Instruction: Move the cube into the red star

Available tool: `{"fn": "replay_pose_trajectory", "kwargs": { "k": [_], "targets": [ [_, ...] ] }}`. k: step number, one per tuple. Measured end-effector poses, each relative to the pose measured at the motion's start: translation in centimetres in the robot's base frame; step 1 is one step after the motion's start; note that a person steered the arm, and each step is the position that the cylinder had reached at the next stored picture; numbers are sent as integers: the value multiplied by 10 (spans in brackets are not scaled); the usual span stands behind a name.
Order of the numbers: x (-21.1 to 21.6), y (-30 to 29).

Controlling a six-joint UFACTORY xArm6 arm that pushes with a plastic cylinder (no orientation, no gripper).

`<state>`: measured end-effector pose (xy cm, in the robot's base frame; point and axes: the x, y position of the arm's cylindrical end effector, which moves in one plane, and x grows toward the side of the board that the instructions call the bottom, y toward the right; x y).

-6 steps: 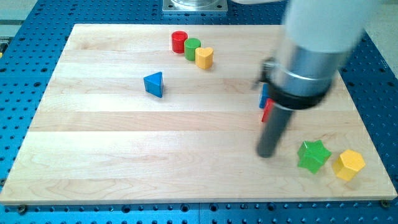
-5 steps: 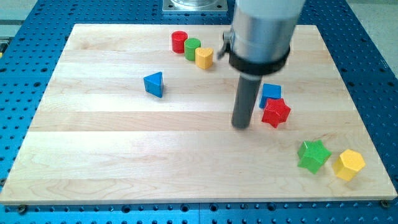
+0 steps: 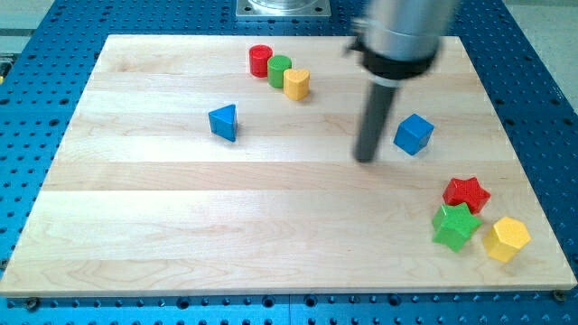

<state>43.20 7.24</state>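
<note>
The blue cube (image 3: 414, 134) lies on the wooden board at the view's right, a little above the middle. The red star (image 3: 466, 193) lies lower right of it, apart from it, touching the green star (image 3: 453, 226). My tip (image 3: 365, 159) rests on the board just left of the blue cube, with a small gap between them. The rod rises up from the tip toward the view's top.
A yellow block (image 3: 505, 239) sits right of the green star. A red cylinder (image 3: 260, 60), a green cylinder (image 3: 279, 69) and a yellow block (image 3: 296, 83) cluster at the top middle. A blue triangular block (image 3: 223, 121) lies at the left of middle.
The red star has moved down and right, away from the blue cube, to beside the green star. The cube has shifted slightly right. My tip has moved right and up a little.
</note>
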Motion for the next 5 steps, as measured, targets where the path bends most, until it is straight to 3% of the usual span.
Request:
{"fn": "replay_pose_trajectory", "kwargs": {
  "k": [1, 2, 3, 4, 5],
  "targets": [
    [-61, 60],
    [-29, 104],
    [22, 103],
    [0, 45],
    [45, 62]
  ]
}}
